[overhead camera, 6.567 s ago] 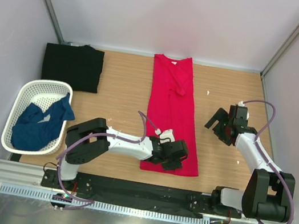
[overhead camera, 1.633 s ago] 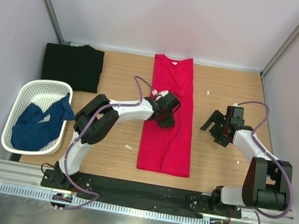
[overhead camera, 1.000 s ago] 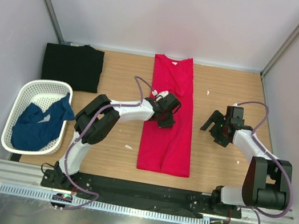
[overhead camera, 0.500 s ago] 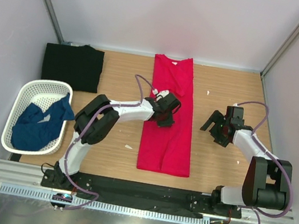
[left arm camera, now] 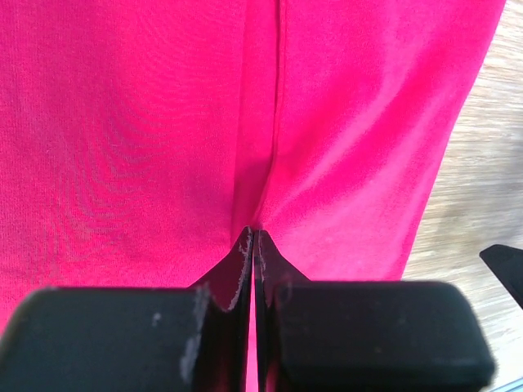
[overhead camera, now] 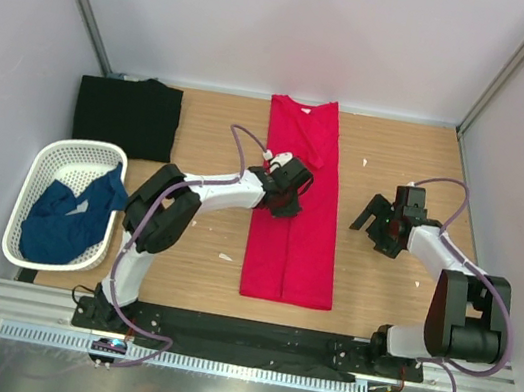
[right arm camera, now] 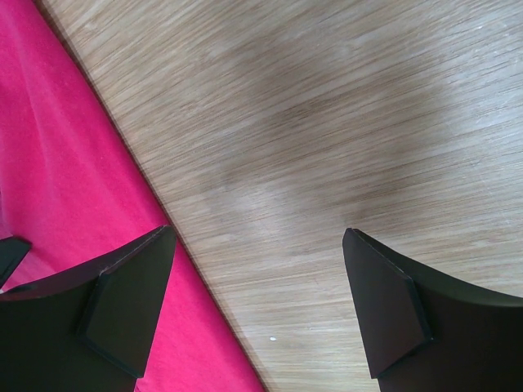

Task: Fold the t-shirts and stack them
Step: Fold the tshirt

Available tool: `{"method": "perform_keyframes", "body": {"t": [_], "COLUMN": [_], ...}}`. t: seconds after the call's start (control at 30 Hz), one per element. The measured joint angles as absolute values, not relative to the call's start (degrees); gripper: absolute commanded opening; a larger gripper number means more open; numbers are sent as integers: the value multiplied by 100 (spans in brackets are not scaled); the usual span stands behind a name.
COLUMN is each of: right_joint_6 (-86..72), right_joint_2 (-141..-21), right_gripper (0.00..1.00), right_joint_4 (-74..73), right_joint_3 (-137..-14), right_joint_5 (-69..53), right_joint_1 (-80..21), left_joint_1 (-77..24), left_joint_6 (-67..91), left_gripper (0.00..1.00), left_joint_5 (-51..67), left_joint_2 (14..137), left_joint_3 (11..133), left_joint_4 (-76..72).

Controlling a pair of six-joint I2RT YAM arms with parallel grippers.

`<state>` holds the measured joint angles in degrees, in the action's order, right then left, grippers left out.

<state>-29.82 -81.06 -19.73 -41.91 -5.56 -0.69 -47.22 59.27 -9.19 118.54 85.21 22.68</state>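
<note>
From above, the left end effector (overhead camera: 288, 182) has crept a little farther up the red t-shirt (overhead camera: 292, 247) toward its collar than it was half a second ago, and it sat at the shirt's near hem some seconds back; the right end effector (overhead camera: 372, 224) has not moved. The left arm reaches out long and low across the surface (overhead camera: 192, 245), its wrist over the shirt's middle, while the right arm bends in from the shirt's right side and stops just beside its edge. The black t-shirt (overhead camera: 127, 116) lies folded well to the left of the red one, and the blue t-shirt (overhead camera: 63, 220) is bunched in the basket (overhead camera: 64, 153), part of it hanging over the rim. In the left wrist view the fingers are pressed together on a pinch of red cloth, which puckers into their tips; a dark corner at the right edge cannot be made out. In the right wrist view the fingers stand wide apart with nothing between them, the left one over the shirt's edge.
</note>
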Motion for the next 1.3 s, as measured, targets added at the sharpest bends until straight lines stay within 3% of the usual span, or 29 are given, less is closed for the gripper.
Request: {"method": "perform_keyframes", "body": {"t": [0.13, 0.2, 0.3, 0.33, 0.43, 0.57, 0.87, 1.07, 1.3], "right_joint_6": [-2982, -2978, -2963, -2963, -2950, -2917, -3098, -3472, -3822], "right_joint_2": [-8106, -8106, -8106, -8103, -8068, -7749, -6377, -5942, -5975], "right_gripper": [90, 90, 90, 90, 91, 91, 90, 85, 72], "right_joint_4": [-1973, -1970, -1973, -1975, -2086, -2366, -3068, -3382, -3345], "right_joint_3": [-4191, -4191, -4191, -4191, -4222, -4226, -3487, -3081, -2700], "right_joint_5": [-578, -620, -729, -751, -801, -891, -1024, -1133, -1334], "right_joint_1": [-69, -69, -99, -119, -316, -725, -1168, -1205, -1435], "left_joint_1": [-4722, -4722, -4722, -4722, -4722, -4722, -4722, -4759, -5009], "left_joint_6": [5900, 5841, 5684, 5603, 5325, 5015, 5507, 6141, 6593], "left_gripper": [1, 6, 28, 40, 55, 58, 59, 58, 55], "left_joint_5": [-923, -921, -878, -851, -753, -676, -368, -21, 309], "left_joint_2": [11854, 11854, 11854, 11854, 11819, 11168, 7926, 7684, 7719], "left_joint_3": [8523, 8523, 8525, 8527, 8541, 8250, 5511, 4112, 3874], "left_joint_4": [2296, 2303, 2335, 2353, 2477, 2724, 2641, 2475, 2012]}}
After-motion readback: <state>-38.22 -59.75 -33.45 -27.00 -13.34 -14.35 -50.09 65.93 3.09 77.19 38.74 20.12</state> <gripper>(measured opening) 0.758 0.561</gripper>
